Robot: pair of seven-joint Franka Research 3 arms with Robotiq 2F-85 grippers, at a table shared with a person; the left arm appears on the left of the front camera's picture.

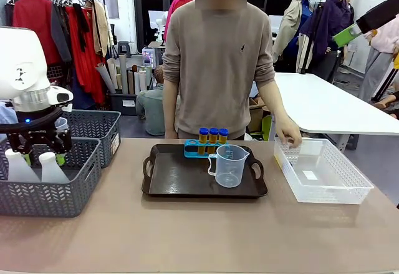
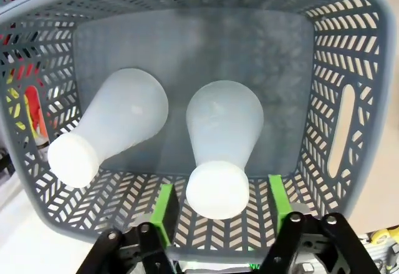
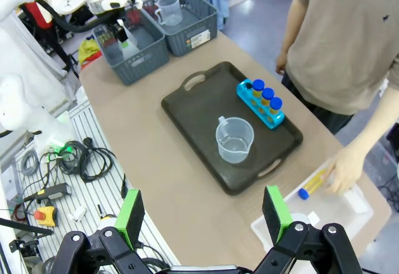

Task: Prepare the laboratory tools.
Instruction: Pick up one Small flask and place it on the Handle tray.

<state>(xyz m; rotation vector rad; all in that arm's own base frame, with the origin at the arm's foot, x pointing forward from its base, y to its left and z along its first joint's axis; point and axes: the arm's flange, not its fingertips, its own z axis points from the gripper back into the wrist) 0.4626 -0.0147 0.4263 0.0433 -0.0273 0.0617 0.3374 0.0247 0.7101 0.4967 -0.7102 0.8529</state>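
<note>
Hidden: conical flask point(image 1: 53, 171) base, behind grey basket point(image 1: 43, 199) wall.
Look: frosted white, upright, between left gripper point(image 2: 219, 186) pads.
Pincer: open, not touching the flask.

The front view sits low at the near edge of the brown tabletop point(image 1: 187, 230) and faces across it to the person point(image 1: 215, 55) at the far edge. The left wrist view looks straight down, very close, into the grey plastic mesh basket point(image 2: 349, 99) by the left edge. The right wrist view hangs high over the right edge, angled down toward the left edge. It shares that basket and the black rectangular handled tray point(image 3: 199, 112) with the front view.
</note>
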